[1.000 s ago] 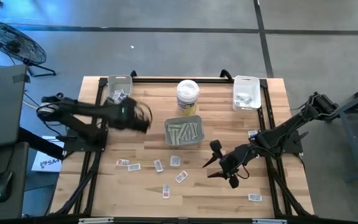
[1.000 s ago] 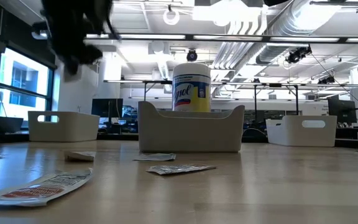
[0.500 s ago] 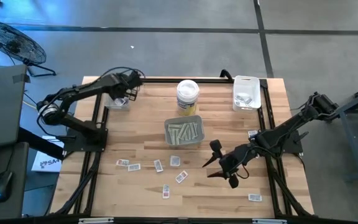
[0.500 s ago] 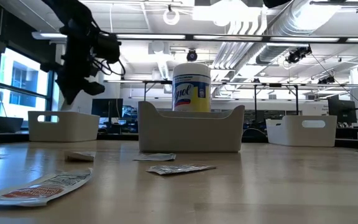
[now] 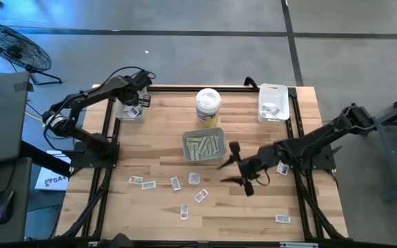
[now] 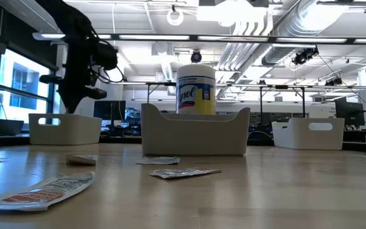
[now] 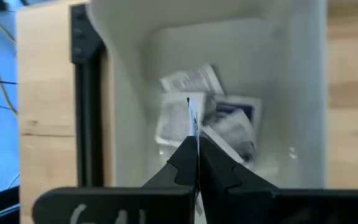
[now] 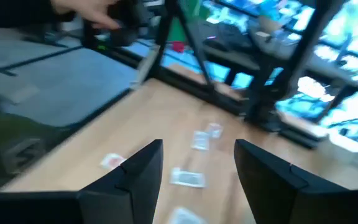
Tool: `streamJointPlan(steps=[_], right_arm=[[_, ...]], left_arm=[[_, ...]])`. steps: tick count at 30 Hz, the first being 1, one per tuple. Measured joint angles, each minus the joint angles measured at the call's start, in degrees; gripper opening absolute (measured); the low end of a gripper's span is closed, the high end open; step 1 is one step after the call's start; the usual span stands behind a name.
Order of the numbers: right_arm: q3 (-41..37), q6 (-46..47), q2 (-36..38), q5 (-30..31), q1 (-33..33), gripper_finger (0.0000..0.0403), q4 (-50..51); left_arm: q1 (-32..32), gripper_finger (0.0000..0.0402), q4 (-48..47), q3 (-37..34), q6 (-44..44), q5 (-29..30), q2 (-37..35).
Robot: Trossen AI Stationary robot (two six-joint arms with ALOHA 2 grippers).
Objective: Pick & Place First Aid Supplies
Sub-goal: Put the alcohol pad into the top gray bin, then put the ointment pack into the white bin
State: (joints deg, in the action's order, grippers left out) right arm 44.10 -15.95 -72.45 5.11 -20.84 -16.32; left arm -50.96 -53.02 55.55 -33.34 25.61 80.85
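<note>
My left gripper (image 7: 193, 134) has swung over the left tray (image 7: 303, 74), fingers pinching a packet (image 7: 192, 112) for dropping; right gripper (image 5: 234, 163), fingers spread, nears the middle tray (image 5: 218, 132).

Changes for your record, operator. Left gripper (image 5: 140, 96): a second ago you had it blurred in mid-swing over the table's left side, between the back-left tray (image 5: 131, 110) and the middle; half a second ago it had reached that tray; it now hangs over the tray, jaws closed on a thin white packet (image 7: 192, 116) held edge-on above the packets lying inside. In the low view its arm has moved from the top-left corner to a stand above that tray. Right gripper (image 5: 232, 164): jaws spread wide, it has shifted from its earlier spot toward the central grey tray (image 5: 205, 146), now just beside the tray's right front corner.
</note>
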Motion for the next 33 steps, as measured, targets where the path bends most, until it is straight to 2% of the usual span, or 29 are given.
streamJointPlan(steps=[4, 8, 15, 18, 23, 28, 33], right_arm=[[0.0, -5.9, 0.0, -0.1, 5.9, 0.0193, -4.1], [0.4, -6.6, 0.0, 0.0, 11.8, 0.0193, -7.9], [2.5, -7.1, 0.0, 0.3, 20.7, 0.0193, -8.0], [2.5, -9.4, 0.0, 0.5, 24.3, 0.0193, -7.3], [2.5, -12.8, 0.0, 0.8, 29.4, 0.0193, -6.2], [2.5, -14.9, 0.0, 0.8, 32.8, 0.0193, -6.5], [2.5, -11.9, 0.0, 0.8, 35.0, 0.0193, -5.2]], left_arm=[[-0.9, 0.0, 1.5, 0.0, 1.5, -1.6, 1.5], [-2.6, 0.0, 4.0, 0.0, 3.9, -4.2, 1.9], [-4.6, 0.0, 3.9, 1.2, 5.1, -5.6, 2.0], [-4.4, 0.0, 3.2, 1.1, 6.0, -5.3, 2.8], [-2.9, 0.0007, 3.9, 1.1, 6.9, -0.4, 4.7], [-2.6, 0.0046, 4.0, 1.1, 7.5, 1.0, 5.4], [-2.6, 0.0122, 4.8, 1.1, 6.9, 1.7, 5.4]])
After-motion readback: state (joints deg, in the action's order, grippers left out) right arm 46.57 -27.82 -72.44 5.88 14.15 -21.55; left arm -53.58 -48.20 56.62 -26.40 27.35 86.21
